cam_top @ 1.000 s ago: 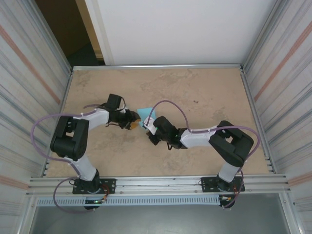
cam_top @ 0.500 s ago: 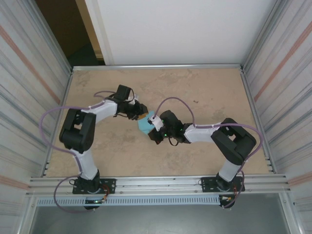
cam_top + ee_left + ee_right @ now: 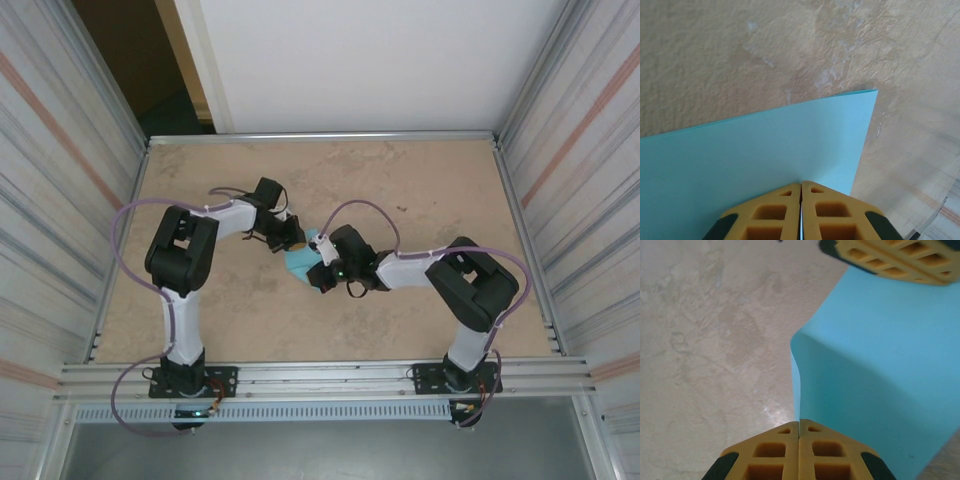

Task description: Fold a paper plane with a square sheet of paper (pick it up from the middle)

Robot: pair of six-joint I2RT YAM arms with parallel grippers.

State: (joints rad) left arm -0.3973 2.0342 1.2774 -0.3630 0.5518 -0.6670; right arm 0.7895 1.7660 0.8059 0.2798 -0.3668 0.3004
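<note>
The square sheet of paper is light blue and hangs just above the middle of the table, between the two grippers. My left gripper is shut on its far edge, and a thin blue strip runs between the yellow fingertips. The flat sheet spreads out ahead of them. My right gripper is shut on the near edge. From there the sheet bends in a soft curve up to the left gripper's fingers. The paper plane is out of view.
The tan mottled table has a metal rail round it and corrugated walls on both sides. Both arms reach in towards the middle, with cables looping above them. Bare tabletop lies on every side of the sheet.
My left arm has swung right to the sheet and its jaws have shut on the far edge. The right gripper kept its hold, and the sheet shifted slightly towards the middle.
</note>
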